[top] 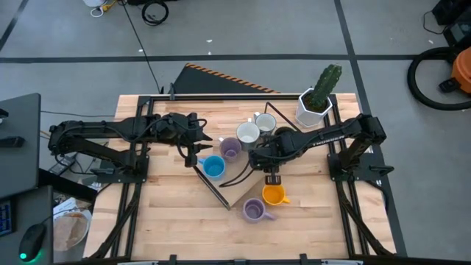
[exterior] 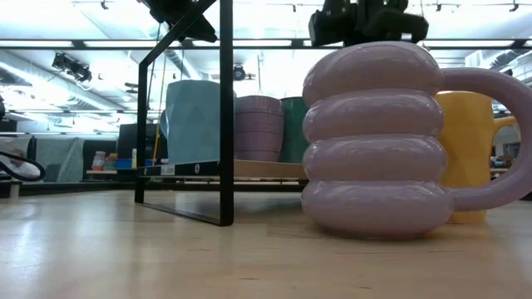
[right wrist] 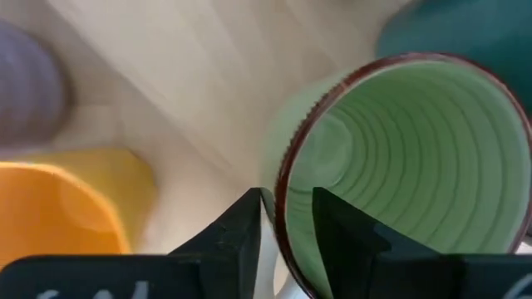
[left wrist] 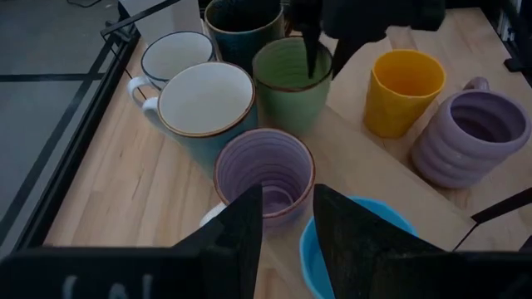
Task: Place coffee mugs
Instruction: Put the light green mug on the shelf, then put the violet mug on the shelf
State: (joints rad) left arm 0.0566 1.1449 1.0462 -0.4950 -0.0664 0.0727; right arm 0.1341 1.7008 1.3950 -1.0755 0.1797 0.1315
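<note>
The green mug (left wrist: 291,75) stands on its base at the edge of a light board, tight against a cluster of white (top: 248,133), steel-grey (top: 265,122) and dark (left wrist: 241,21) mugs. My right gripper (right wrist: 287,220) is over it, with the rim between its fingers. The orange mug (top: 274,194) and a ridged lavender mug (top: 254,211) stand on the table in front of the board. My left gripper (left wrist: 288,216) hovers open over the gap between the smaller purple mug (left wrist: 264,170) and the blue mug (left wrist: 357,241), touching neither. My right gripper is part open around the green mug's rim (right wrist: 283,195), on the side toward the orange mug. One finger is inside the mug and one outside, and the fingers point down from above. The mug stands upright on its base.
A white faceted pot with a cactus (top: 313,107) stands at the far right corner. A black metal frame (exterior: 224,108) runs past the blue mug and along the board's edge. The mugs stand close together, and bare wood lies toward the near edge (top: 184,228).
</note>
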